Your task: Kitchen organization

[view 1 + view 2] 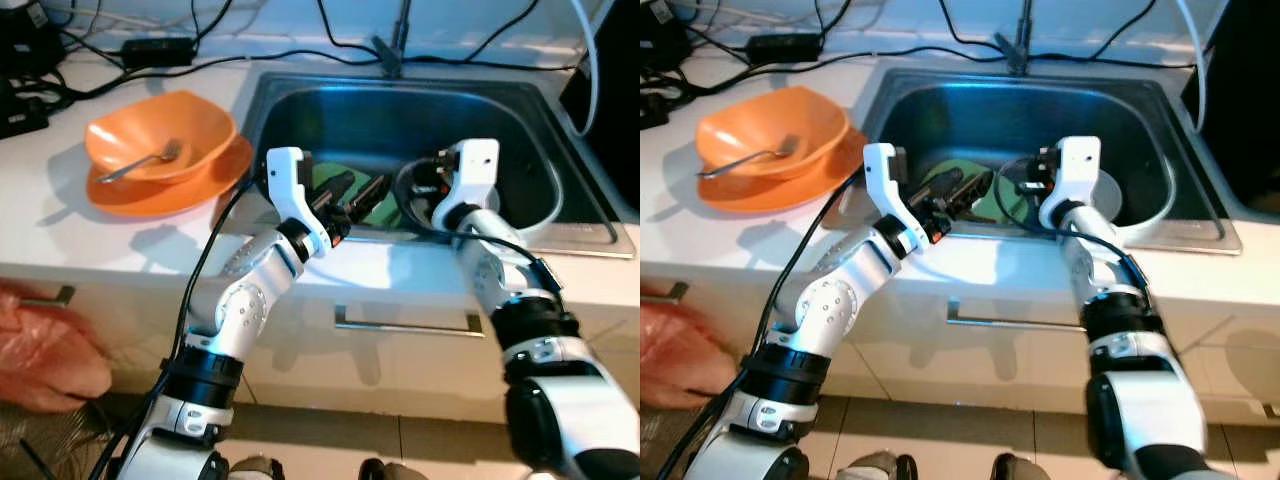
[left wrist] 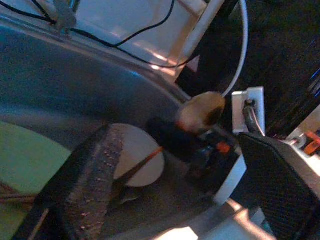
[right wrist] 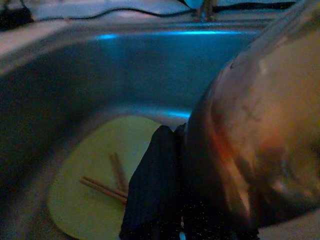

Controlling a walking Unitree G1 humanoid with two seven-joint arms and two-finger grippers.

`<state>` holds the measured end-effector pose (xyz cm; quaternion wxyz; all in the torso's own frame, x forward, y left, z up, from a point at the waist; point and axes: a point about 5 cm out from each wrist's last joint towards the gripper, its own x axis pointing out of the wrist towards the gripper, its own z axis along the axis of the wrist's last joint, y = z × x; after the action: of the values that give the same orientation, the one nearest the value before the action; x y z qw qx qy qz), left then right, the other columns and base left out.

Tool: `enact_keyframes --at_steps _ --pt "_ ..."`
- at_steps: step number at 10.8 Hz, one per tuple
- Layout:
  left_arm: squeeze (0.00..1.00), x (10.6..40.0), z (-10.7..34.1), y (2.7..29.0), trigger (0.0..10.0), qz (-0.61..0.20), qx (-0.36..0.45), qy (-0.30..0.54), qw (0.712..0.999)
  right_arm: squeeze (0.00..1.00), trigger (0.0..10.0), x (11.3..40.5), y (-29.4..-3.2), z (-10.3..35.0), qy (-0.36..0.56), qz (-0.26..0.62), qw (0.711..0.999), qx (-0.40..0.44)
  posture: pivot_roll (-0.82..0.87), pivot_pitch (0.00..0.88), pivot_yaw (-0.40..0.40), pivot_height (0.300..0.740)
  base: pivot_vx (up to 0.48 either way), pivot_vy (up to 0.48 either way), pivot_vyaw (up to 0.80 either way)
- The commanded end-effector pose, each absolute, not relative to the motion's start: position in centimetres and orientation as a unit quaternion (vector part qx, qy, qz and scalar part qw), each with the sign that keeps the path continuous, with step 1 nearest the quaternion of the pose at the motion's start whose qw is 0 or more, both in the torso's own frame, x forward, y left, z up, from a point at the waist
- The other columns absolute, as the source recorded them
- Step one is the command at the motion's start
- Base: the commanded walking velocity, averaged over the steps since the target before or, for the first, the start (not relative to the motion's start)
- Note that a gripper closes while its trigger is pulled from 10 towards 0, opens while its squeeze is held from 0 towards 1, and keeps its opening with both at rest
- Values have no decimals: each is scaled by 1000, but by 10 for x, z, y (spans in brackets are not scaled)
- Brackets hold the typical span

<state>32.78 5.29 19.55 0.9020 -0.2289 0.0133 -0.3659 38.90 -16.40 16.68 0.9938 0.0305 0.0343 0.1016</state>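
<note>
At the centre of the frame we have both arms reaching into the steel sink (image 1: 300, 100). Our left gripper (image 1: 352, 193) hovers over the green plate (image 3: 95, 190) lying on the sink floor, its two black fingers (image 2: 85, 180) spread wide with nothing between them. Our right gripper (image 3: 165, 185), just right of centre, is pressed against a metal bowl (image 3: 250, 145), a dark finger lying along the bowl's wall; we cannot tell whether it has actually closed on the rim. A pair of wooden chopsticks (image 3: 107, 185) lies loose on the green plate. Toward the upper left of the frame, on the white counter (image 1: 60, 230), an orange bowl (image 1: 160, 135) with a fork (image 1: 145, 162) in it sits on an orange plate (image 1: 165, 190).

We judge the metal bowl to be light and stiff but slick (likely wet, given where it sits), so a pinch over the rim looks safer than squeezing the curved wall. The plate lies flat and offers little edge to take; it would need tipping up first, and the chopsticks would slide off.
</note>
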Motion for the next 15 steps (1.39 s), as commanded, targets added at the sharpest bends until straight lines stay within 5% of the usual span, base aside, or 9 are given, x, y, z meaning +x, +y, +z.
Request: enact_keyframes --at_steps 1,2,3,4,6,7,13,15 --pt "1000 327 193 52 10000 -370 -207 14 905 0 2471 386 -169 153 60 90 994 12 14 111 7 740 0 0 0" --pt "1000 327 190 53 10000 -368 -181 16 912 0 2902 386 -170 152 59 89 994 -4 14 111 8 740 0 0 0" --pt "1000 326 187 54 10000 -373 -136 14 918 0 9176 386 -171 151 60 85 994 -21 14 111 8 740 0 0 0" --pt "1000 328 185 59 10000 -371 -114 18 922 0 10000 387 -172 151 61 81 994 -27 16 110 7 740 0 0 0" --pt "1000 330 183 66 10000 -369 -84 19 925 0 10000 387 -172 149 65 83 994 -38 18 109 7 740 0 0 0" --pt "1000 331 184 68 10000 -363 -86 15 928 1000 10000 387 -171 147 67 87 993 -42 19 108 6 740 0 0 0" --pt "1000 330 185 67 10000 -362 -47 0 931 1000 10000 387 -167 147 62 98 992 -39 18 108 6 740 0 0 0" --pt "1000 334 201 76 10000 -285 5 -78 955 1000 10000 389 -163 154 48 102 994 -8 23 106 8 740 0 0 0"
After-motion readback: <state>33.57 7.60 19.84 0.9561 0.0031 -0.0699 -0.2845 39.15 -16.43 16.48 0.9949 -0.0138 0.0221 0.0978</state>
